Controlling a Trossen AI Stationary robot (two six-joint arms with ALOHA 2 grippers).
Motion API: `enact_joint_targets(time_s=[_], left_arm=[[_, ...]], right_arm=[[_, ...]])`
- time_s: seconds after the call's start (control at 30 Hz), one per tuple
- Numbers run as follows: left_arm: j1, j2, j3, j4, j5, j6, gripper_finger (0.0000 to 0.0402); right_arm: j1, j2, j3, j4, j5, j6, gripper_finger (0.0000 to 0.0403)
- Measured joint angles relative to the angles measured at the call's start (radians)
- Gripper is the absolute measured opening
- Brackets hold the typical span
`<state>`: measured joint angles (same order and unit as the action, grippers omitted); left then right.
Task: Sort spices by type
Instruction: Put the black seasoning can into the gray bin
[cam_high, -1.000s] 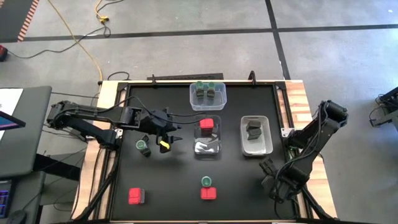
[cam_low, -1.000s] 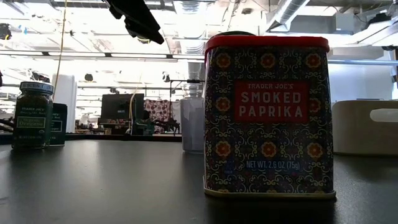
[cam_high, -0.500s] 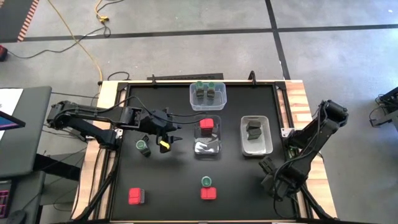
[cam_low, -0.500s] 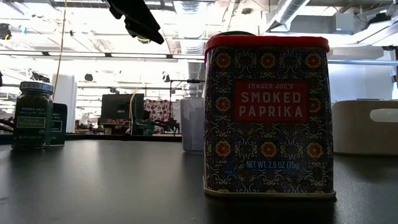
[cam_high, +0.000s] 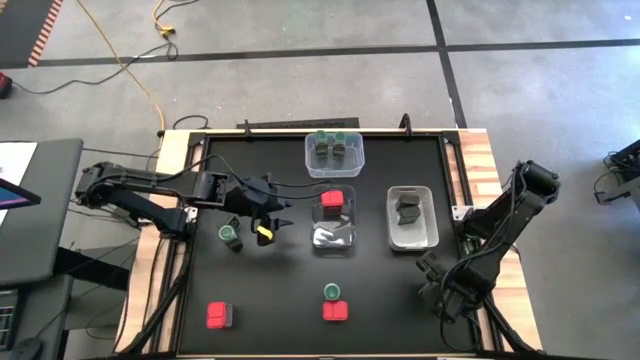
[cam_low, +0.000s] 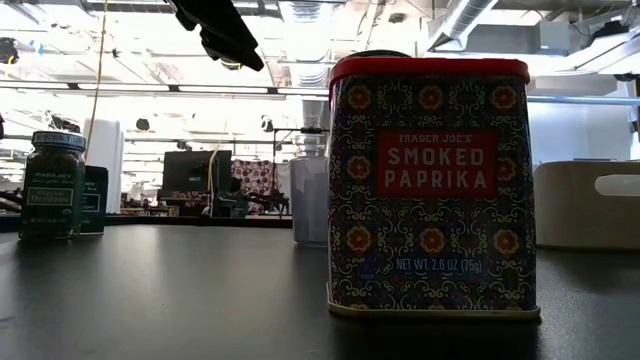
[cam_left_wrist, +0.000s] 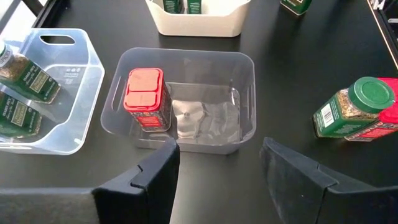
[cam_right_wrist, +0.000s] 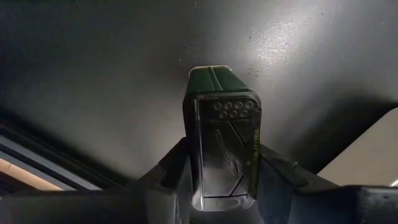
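Observation:
In the right wrist view a dark blocky spice container (cam_right_wrist: 221, 137) with a black shaker lid stands on the black table, and my right gripper (cam_right_wrist: 222, 183) is shut on it from above. This is at the table's near right corner (cam_high: 445, 292). My left gripper (cam_high: 265, 215) hangs open above the table's left middle, and in its wrist view (cam_left_wrist: 217, 168) nothing is between its fingers. Beyond it a clear tub (cam_left_wrist: 245, 93) holds a red square-topped tin (cam_left_wrist: 146, 99). A green-lidded jar (cam_high: 230, 235) stands on the table near the left gripper. My right gripper pinches the dark container's two opposite sides just below its lid (cam_right_wrist: 198, 174) between its two fingers. The fingers point down at it from above. The container stands upright with its base on the table.
A clear tub (cam_high: 334, 153) with green-lidded jars stands at the far middle. A white tub (cam_high: 412, 235) at the right holds two dark blocks (cam_high: 407, 207). Near the front edge stand a red tin (cam_high: 219, 316) and another red tin (cam_high: 336, 311) with a green-lidded jar (cam_high: 332, 292) beside it.

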<state>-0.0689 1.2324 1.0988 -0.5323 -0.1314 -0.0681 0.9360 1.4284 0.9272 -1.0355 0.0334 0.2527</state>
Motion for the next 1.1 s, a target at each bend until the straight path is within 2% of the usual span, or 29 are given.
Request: enact_joint_targets(time_s=[0.3, 0.57, 0.7, 1.1], left_arm=[[0.0, 0.0, 0.0, 0.0, 0.0, 0.0, 0.0214], [0.0, 0.0, 0.0, 0.0, 0.0, 0.003, 0.0214], [0.0, 0.0, 0.0, 0.0, 0.0, 0.032, 0.0214], [0.0, 0.0, 0.0, 0.0, 0.0, 0.077, 0.0214]], right_arm=[[0.0, 0.0, 0.0, 0.001, 0.0, 0.015, 0.0152], [-0.028, 0.0, 0.001, 0.086, -0.001, 0.202, 0.0152], [-0.074, 0.0, 0.001, 0.14, -0.001, 0.436, 0.0152], [-0.216, 0.0, 0.001, 0.158, -0.011, 1.364, 0.0153]])
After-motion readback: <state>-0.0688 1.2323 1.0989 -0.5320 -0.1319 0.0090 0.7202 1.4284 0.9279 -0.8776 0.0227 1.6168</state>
